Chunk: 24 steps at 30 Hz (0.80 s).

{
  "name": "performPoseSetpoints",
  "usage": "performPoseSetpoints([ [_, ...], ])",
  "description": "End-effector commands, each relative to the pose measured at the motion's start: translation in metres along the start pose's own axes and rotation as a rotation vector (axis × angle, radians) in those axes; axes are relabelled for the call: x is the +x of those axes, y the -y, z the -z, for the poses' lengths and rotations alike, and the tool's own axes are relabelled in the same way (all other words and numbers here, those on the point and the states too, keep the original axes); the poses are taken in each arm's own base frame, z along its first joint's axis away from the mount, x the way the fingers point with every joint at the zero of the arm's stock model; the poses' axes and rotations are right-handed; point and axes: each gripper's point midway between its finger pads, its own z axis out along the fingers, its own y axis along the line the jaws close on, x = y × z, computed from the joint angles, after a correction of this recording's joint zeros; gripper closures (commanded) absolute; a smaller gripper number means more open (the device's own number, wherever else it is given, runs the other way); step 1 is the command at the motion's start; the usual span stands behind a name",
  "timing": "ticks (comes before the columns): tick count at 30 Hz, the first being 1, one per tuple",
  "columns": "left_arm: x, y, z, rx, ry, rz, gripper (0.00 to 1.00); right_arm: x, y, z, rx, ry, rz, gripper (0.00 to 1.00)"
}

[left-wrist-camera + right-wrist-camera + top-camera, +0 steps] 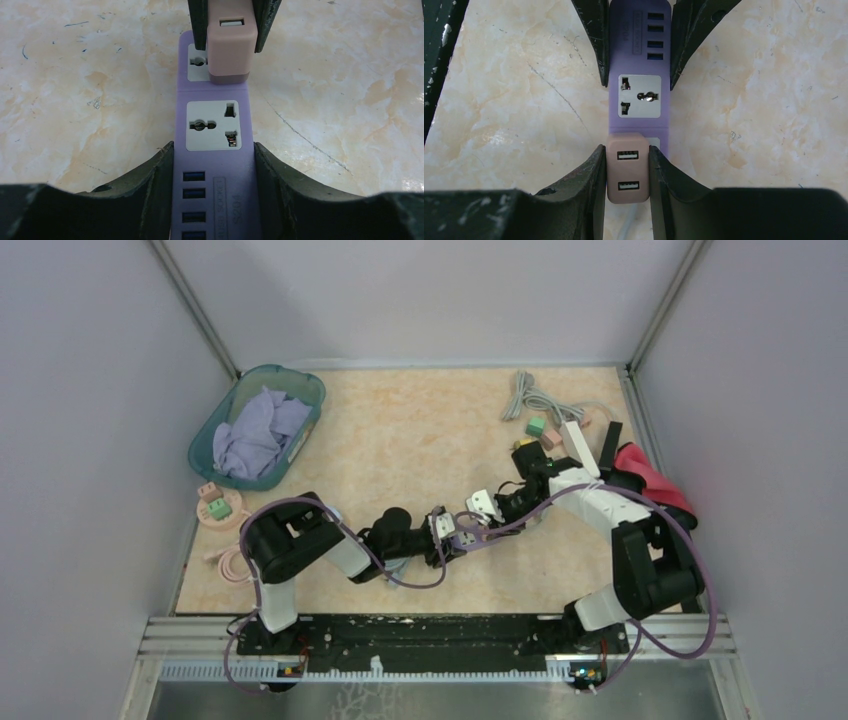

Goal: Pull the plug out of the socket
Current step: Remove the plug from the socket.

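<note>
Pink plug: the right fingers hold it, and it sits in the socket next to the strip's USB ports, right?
No. The right fingers hold the pink plug, but it sits in the purple strip's end socket; the socket next to the USB ports is empty, as the right wrist view shows.

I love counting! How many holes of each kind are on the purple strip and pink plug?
Big sockets on the purple strip: 2
Blue USB slots on the purple strip: 4
USB slots on the pink plug: 2
Total: 8
</note>
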Motion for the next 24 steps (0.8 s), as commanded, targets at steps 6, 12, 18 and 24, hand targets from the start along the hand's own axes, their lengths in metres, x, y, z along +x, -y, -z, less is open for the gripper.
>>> performPoseSetpoints([
  [6,0.018,0.006,-0.005,0.038,-0.059,-0.008,0.94,-0.050,0.013,-0.006,0.026,0.244,-0.020,1.00],
  [12,0.022,0.009,0.000,0.047,-0.063,-0.009,0.95,-0.034,0.030,0.000,0.100,0.172,-0.052,1.00],
  [18,0.024,0.007,0.005,0.039,-0.067,-0.003,0.95,-0.013,0.021,0.013,0.105,0.128,-0.016,1.00],
  [24,0.021,0.006,0.005,0.045,-0.058,0.000,0.95,-0.023,-0.001,0.003,0.023,0.203,0.045,1.00],
])
